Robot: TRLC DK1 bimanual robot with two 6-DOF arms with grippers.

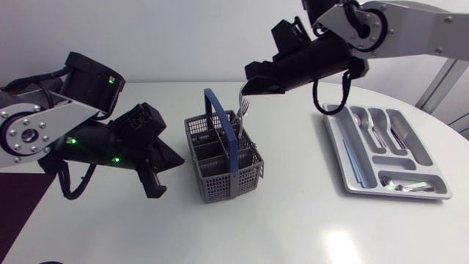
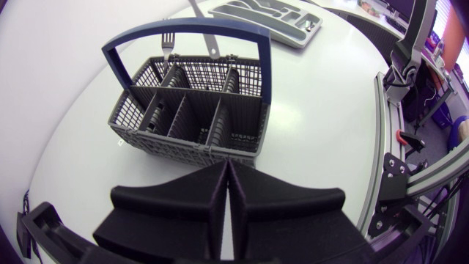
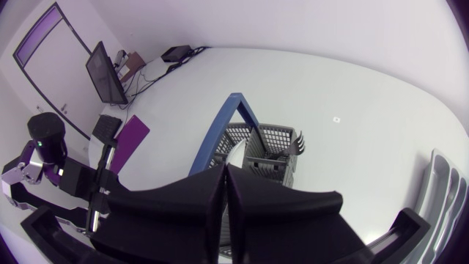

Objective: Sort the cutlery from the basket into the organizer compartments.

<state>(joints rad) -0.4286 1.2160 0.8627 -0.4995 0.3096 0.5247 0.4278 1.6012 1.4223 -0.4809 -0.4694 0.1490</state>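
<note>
The grey cutlery basket (image 1: pixel 222 174) with a blue handle (image 1: pixel 223 121) stands mid-table. Above its far side my right gripper (image 1: pixel 253 86) is shut on a long silver cutlery piece (image 1: pixel 239 99), which hangs down toward the basket. In the right wrist view that piece (image 3: pixel 235 155) shows just ahead of the gripper (image 3: pixel 226 173), over the basket (image 3: pixel 275 139). Beside it a fork (image 2: pixel 168 40) points tines up at the basket's far wall. My left gripper (image 1: pixel 156 189) is shut and empty, left of the basket; the basket (image 2: pixel 192 149) lies right ahead of this gripper (image 2: pixel 226 164).
The silver organizer tray (image 1: pixel 344 158) lies at the right of the table, holding several pieces of cutlery in its long compartments and some in the short front one. The left wrist view shows this tray (image 2: pixel 293 33) beyond the basket.
</note>
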